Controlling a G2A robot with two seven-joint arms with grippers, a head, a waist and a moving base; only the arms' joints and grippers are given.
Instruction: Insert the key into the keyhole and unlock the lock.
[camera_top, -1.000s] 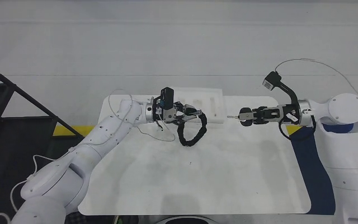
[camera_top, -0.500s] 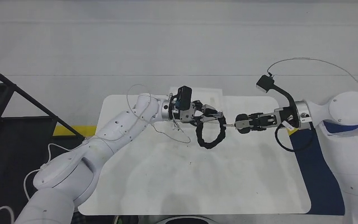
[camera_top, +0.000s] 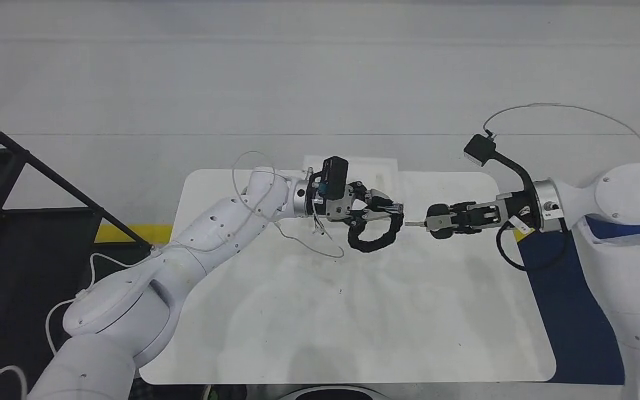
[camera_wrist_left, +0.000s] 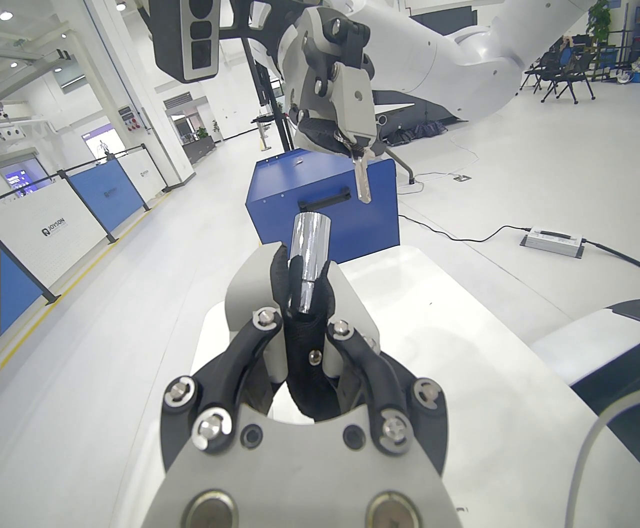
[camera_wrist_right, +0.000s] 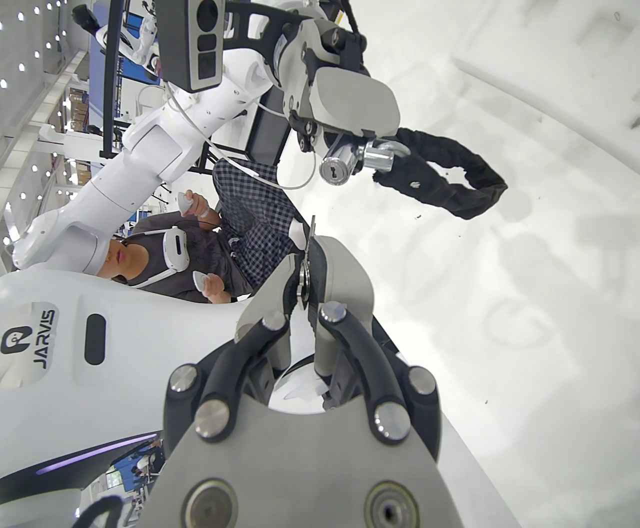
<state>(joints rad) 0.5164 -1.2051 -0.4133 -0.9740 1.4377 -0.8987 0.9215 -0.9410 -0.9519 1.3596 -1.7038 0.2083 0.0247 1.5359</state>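
— Left gripper (camera_wrist_left: 300, 300): state?
— Clamped on the lock (camera_wrist_left: 311, 240), gripping its black cable sleeve. The chrome cylinder sticks out past the fingers. In the top view it sits just right of the centre of the frame, held over the table (camera_top: 450, 330).
— Right gripper (camera_wrist_right: 310, 265)?
— Closed on the key (camera_wrist_right: 311, 235), pinching its head with the blade pointing out front. In the top view it is right of centre, facing the lock.
— Key in yet?
— No. The left wrist view shows the blade tip near the cylinder but apart from it and off its axis. The keyhole (camera_wrist_right: 331, 171) faces the right gripper, unfilled.
— Progress?
— Judgement: grasping both parts and bringing them face to face look done. 3 steps are left: align blade with slot, insert, turn. The cable loop looks closed, so I read the lock as locked.
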